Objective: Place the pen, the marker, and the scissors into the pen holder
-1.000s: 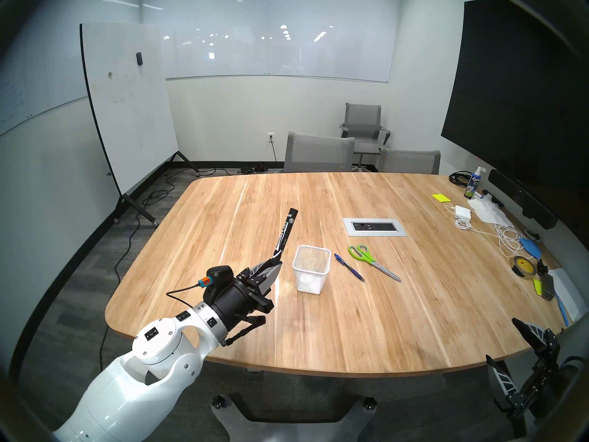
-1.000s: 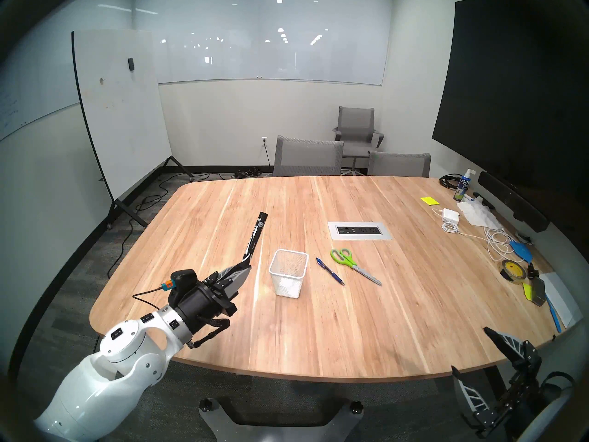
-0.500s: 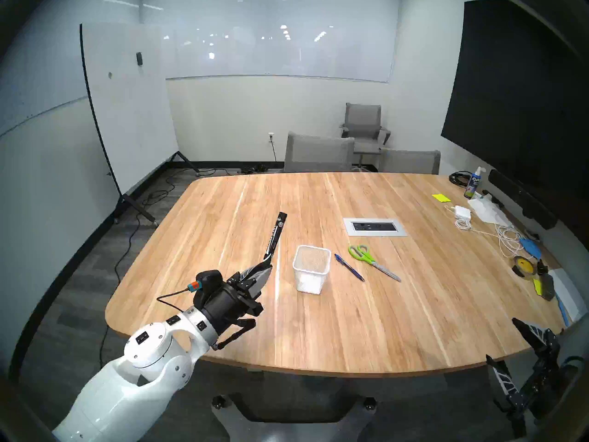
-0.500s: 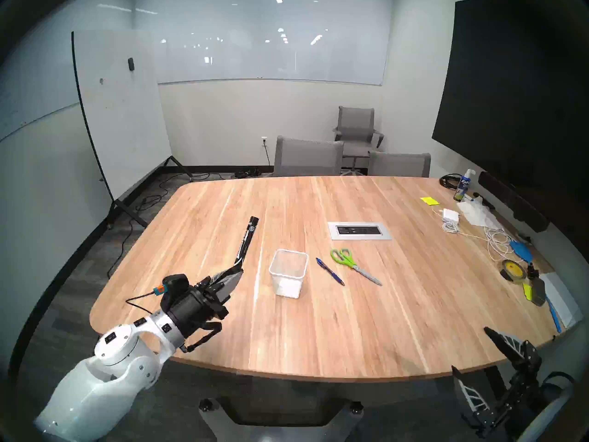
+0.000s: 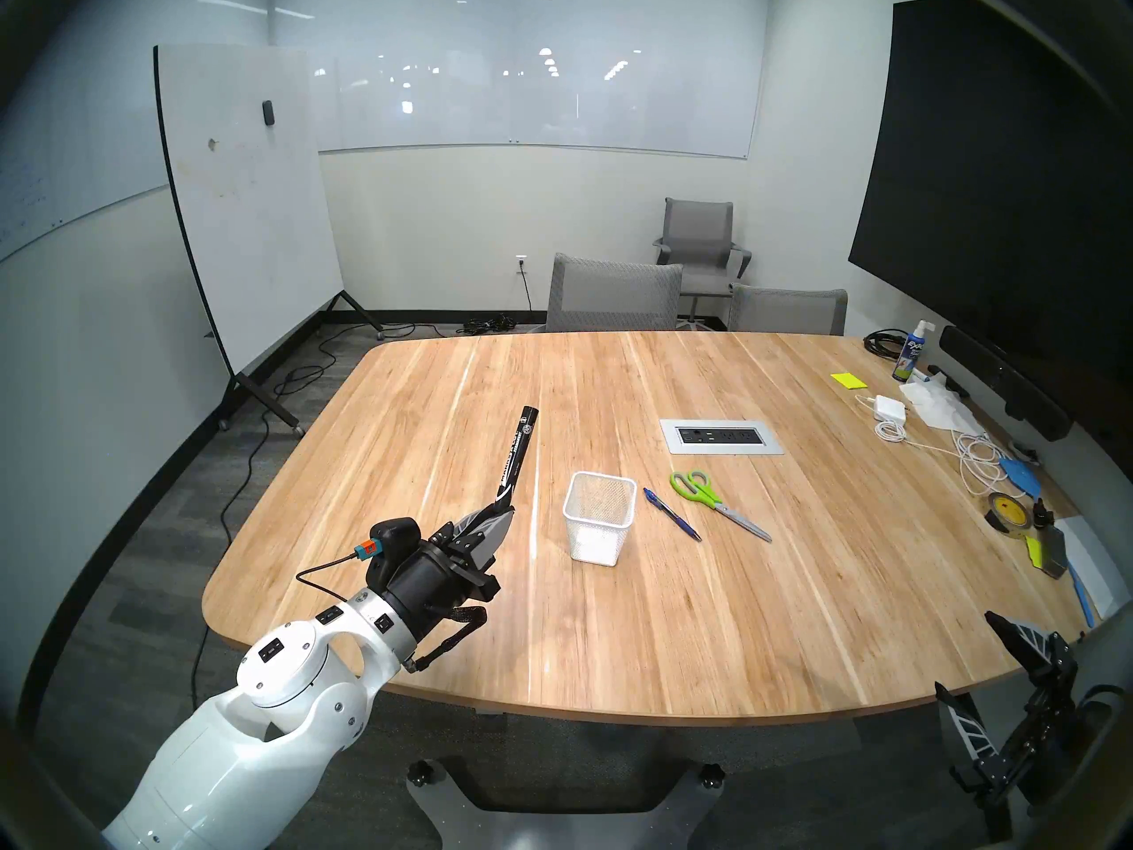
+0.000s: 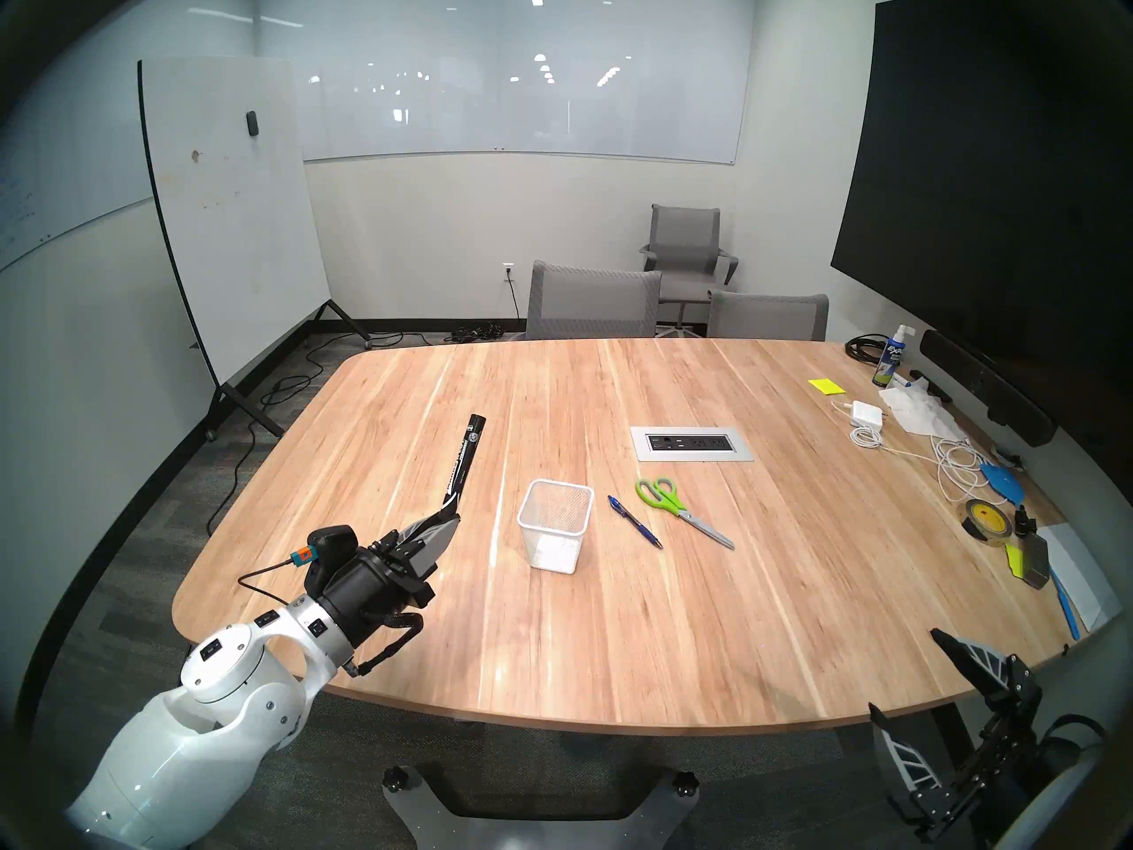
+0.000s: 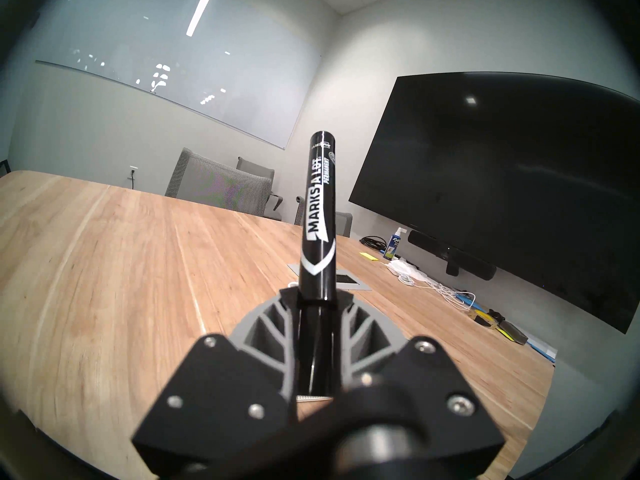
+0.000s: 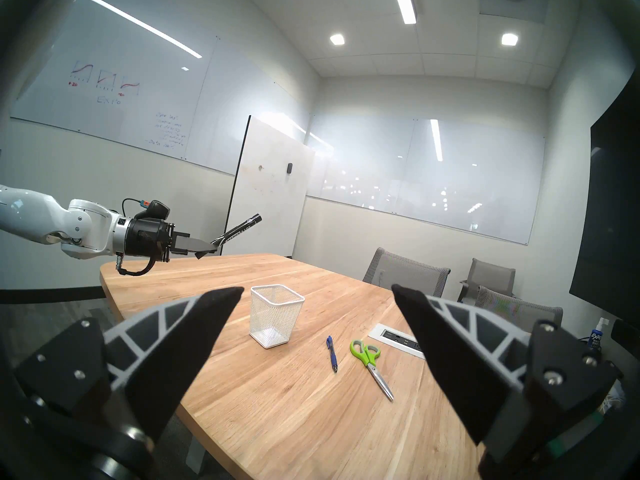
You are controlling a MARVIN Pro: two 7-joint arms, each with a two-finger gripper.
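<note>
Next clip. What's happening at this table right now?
The robot's left hand is shut on one end of a thick black marker with white lettering, held in the air to the left of the small white wire-mesh pen holder, which looks empty. A slim blue pen and green-handled scissors lie on the wooden table just right of the holder. The right hand waits open near the table's edge.

"MARKS A LOT PERMANENT" was read on the marker (image 7: 318,212); "EXPO" on the far-right spray bottle (image 5: 910,359); "+20" on the wall whiteboard (image 8: 104,98).
</note>
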